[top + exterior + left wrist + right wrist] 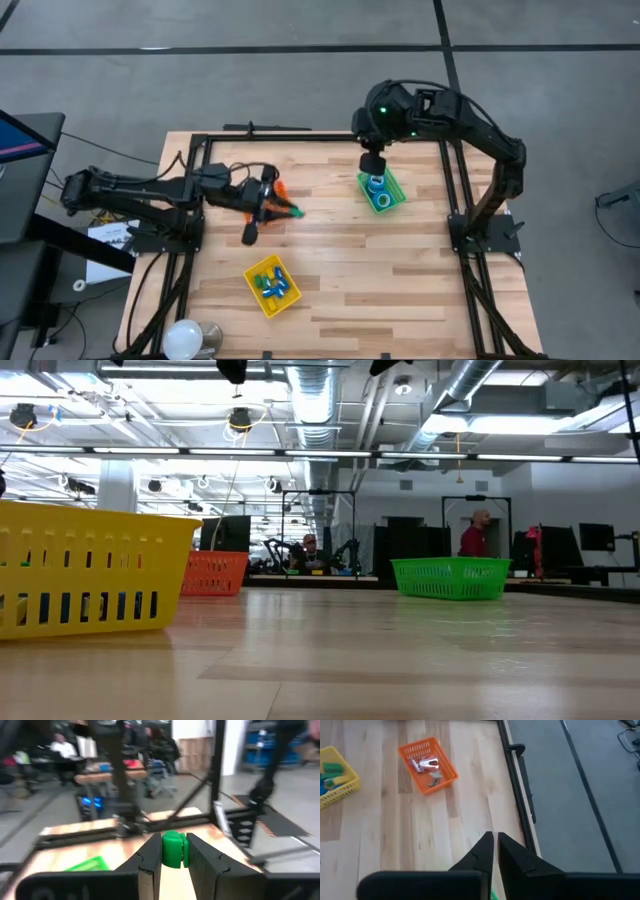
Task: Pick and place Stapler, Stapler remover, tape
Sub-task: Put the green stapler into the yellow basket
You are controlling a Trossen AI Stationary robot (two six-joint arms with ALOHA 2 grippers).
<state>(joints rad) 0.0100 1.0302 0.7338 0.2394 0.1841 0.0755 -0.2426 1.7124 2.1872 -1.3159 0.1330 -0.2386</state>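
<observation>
The yellow bin sits nearest the front edge of the wooden table, toward the left side, and contains several small blue, green and yellow oblong pieces. In the low view the yellow bin fills the left foreground. Farther back, the left gripper is extended over the left half of the table, just beside the orange bin. Its jaws are closed on a small green object, which the left wrist view shows clamped between the two fingers; what this object is cannot be determined. The orange bin holds several pale metallic items, too small to identify. On the right half of the table, farther back, the green bin holds rolls of blue tape with pale centres; two rolls are distinguishable, the rest being hidden by the arm. The right gripper is positioned directly above the back end of the green bin. In the right wrist view its fingers stand almost together with only a narrow slit between them, and nothing is visible between them. In the low view, beyond the green bin, two people are visible in the room behind the table.
</observation>
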